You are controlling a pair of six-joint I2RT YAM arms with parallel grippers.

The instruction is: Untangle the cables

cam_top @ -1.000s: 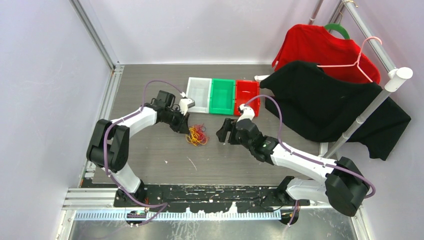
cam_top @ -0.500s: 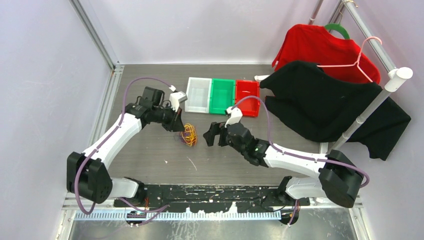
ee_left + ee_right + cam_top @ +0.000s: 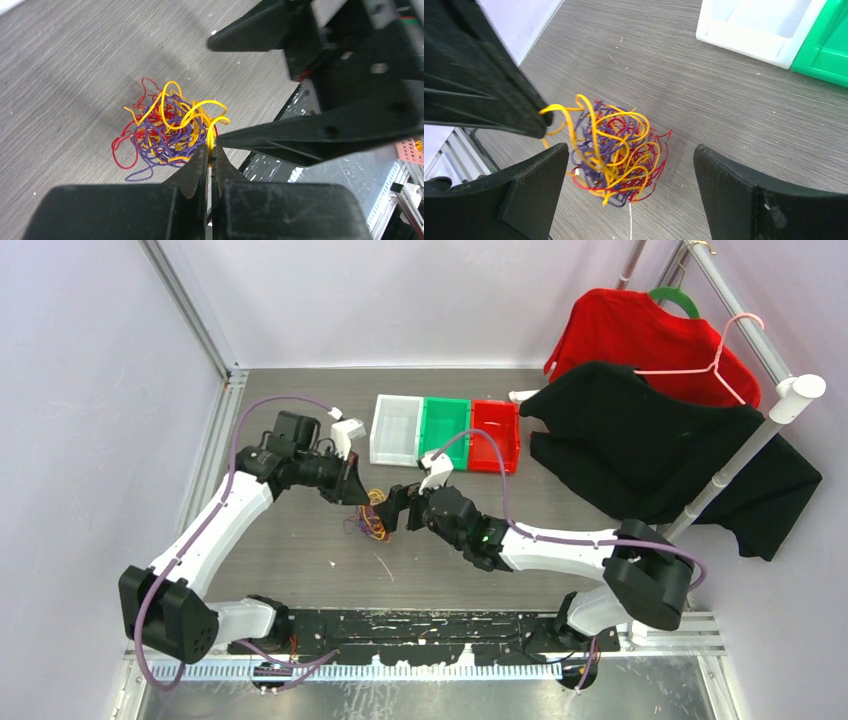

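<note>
Looping wiry cables (image 3: 616,145) ball up, no long axis; left end effector (image 3: 210,155) pinches yellow strand (image 3: 212,136), right end effector (image 3: 629,150) gapes.

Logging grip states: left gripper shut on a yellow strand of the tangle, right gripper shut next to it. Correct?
Not quite. The right gripper is open, with its jaws spread wide on either side of the cables; the right wrist view shows it. The left gripper is shut on a yellow strand, as you said.
</note>
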